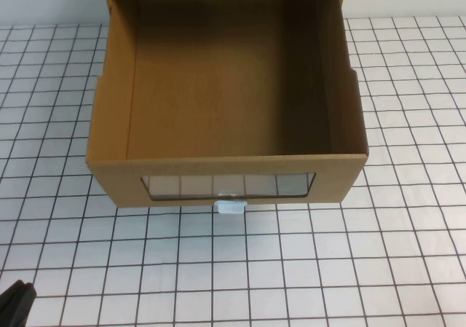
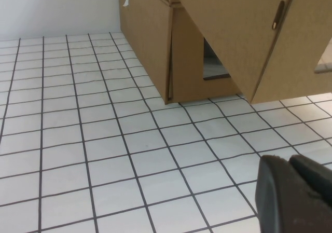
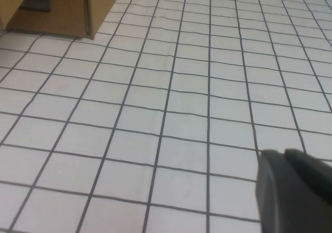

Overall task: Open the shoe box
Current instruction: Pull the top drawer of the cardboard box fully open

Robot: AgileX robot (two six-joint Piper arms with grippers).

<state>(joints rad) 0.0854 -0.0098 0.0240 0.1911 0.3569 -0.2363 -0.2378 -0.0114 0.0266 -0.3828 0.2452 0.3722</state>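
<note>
At twelve o'clock on the white squared worktop, the shoe box is sitting with its front wall facing six o'clock. Its brown inside is showing from above and nothing is lying in it, so the box is looking open already. I am judging the job as done, or very nearly, because I am not seeing anything left to pull. Both arms are waiting well apart from the box. The left end effector is peeking in far out at seven o'clock, with its fingers pressed together and holding nothing. The right end effector is not showing in the high view. Its own wrist view is showing it hanging over bare squares, off one corner of the box, pinched closed and holding nothing too. Counting now: one shoe box, one clear window in its front, one little white pull tab just under that window, and two end effectors.
</note>
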